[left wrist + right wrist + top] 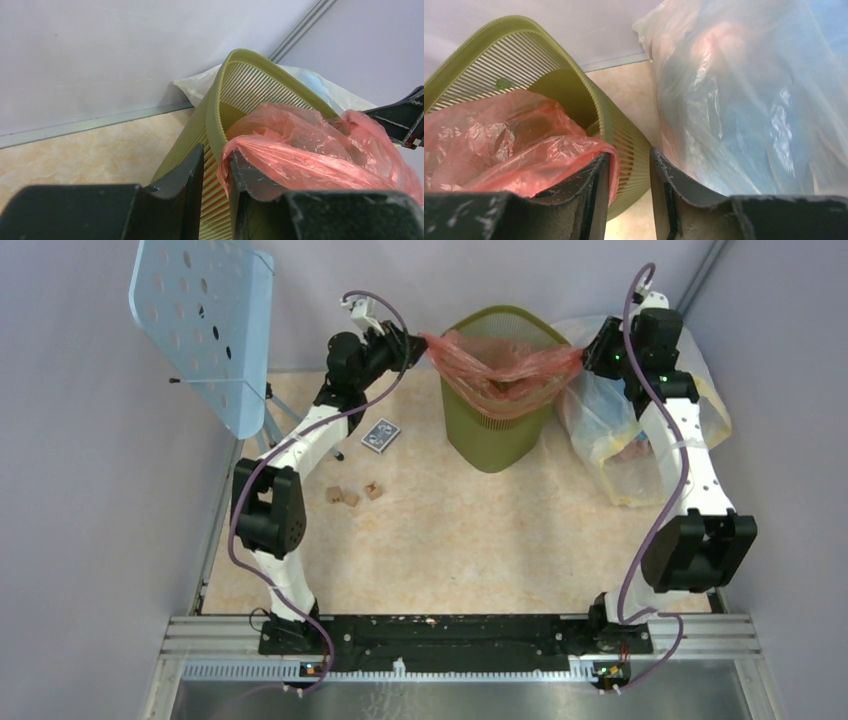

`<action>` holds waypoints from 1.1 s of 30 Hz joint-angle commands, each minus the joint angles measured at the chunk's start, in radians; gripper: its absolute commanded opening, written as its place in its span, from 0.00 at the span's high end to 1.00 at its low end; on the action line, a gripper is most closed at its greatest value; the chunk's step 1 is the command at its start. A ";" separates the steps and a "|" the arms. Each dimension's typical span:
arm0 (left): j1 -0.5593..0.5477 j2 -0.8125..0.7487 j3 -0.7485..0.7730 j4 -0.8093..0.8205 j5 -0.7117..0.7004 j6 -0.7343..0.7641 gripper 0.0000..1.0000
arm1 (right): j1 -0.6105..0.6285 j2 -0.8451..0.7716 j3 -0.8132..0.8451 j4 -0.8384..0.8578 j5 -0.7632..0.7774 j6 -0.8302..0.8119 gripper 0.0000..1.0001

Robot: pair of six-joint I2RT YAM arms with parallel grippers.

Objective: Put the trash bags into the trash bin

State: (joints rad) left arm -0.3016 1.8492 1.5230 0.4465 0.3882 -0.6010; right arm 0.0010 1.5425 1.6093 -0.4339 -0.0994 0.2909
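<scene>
The olive-green trash bin point(495, 440) stands at the back middle of the table. The red-orange trash bag point(505, 365) is stretched across its opening and sags inside. My left gripper point(415, 348) is at the bin's left rim, my right gripper point(588, 355) at its right rim. In the left wrist view the jaws of the left gripper point(216, 150) stand apart just outside the bin rim point(240, 85), with the bag point(310, 145) draped over the right finger. In the right wrist view the right gripper point(629, 153) is also open, the bag point(499, 145) hooked over its left finger, beside the bin wall point(489, 55).
A large clear bag stuffed with items point(620, 430) leans against the bin's right side, right behind my right gripper point(749, 100). A pale blue perforated stand point(205, 320) stands at the back left. A blue card box point(380, 435) and small wooden blocks point(350, 495) lie left of the bin.
</scene>
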 commanded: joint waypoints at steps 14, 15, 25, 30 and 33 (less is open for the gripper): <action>0.019 0.186 0.155 0.103 0.243 -0.168 0.69 | -0.088 0.124 0.022 0.213 -0.461 0.130 0.48; 0.020 0.201 0.167 0.112 0.268 -0.181 0.69 | -0.088 0.128 0.012 0.230 -0.507 0.135 0.50; 0.029 0.337 0.326 0.173 0.509 -0.335 0.72 | -0.087 0.021 -0.247 0.543 -0.745 0.226 0.58; 0.029 0.330 0.308 0.191 0.606 -0.376 0.74 | -0.077 -0.068 -0.345 0.583 -0.753 0.247 0.59; 0.029 0.287 0.246 0.209 0.637 -0.385 0.74 | -0.060 -0.124 -0.383 0.561 -0.749 0.225 0.59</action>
State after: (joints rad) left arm -0.2253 2.1906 1.8030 0.5579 0.8345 -0.9318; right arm -0.1154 1.5429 1.2388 0.0196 -0.7361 0.5014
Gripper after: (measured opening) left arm 0.256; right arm 0.405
